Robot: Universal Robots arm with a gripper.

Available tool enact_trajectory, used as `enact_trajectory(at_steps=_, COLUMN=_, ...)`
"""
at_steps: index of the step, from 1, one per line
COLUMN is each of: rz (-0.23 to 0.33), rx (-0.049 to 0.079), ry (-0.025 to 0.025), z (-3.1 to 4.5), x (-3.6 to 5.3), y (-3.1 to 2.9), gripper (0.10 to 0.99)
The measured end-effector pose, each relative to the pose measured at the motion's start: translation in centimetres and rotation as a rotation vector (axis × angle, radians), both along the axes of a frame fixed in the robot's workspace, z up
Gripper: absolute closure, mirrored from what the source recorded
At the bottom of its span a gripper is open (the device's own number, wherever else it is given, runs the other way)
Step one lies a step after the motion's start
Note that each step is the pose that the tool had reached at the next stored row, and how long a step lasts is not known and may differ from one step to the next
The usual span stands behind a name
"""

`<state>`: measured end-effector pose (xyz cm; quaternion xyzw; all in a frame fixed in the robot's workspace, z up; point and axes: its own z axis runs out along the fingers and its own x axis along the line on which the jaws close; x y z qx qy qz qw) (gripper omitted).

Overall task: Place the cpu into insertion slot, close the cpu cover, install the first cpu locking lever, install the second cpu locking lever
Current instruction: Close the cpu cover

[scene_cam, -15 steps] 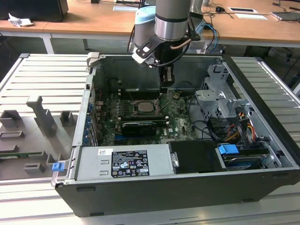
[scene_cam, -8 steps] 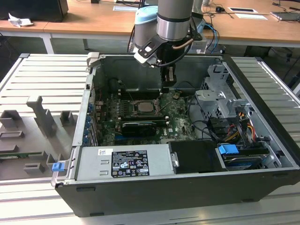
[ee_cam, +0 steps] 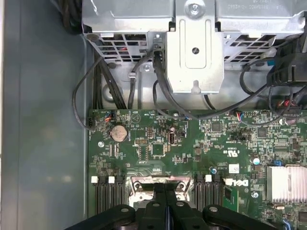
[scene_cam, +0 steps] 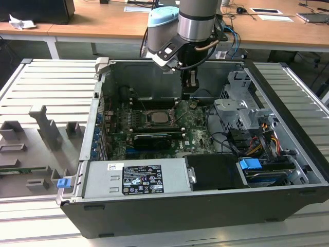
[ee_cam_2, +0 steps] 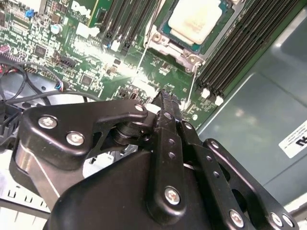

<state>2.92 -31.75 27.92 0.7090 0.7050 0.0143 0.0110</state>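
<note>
The chip is seen seated, the cover seemingly lowered, both levers judged unlatched, the claw closed empty.

I see a printed label on the silver power supply at the computer case's near edge, its print too fine for me. White lettering stands on the green motherboard; a printed white sticker sits on the case's wall.
</note>
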Motion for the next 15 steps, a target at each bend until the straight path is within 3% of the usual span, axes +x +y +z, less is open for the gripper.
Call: enact_trajectory(at_steps=15, rz=0.0, rx=0.0, ry=0.0, z=0.0, x=2.39, y=0.0, gripper=0.98)
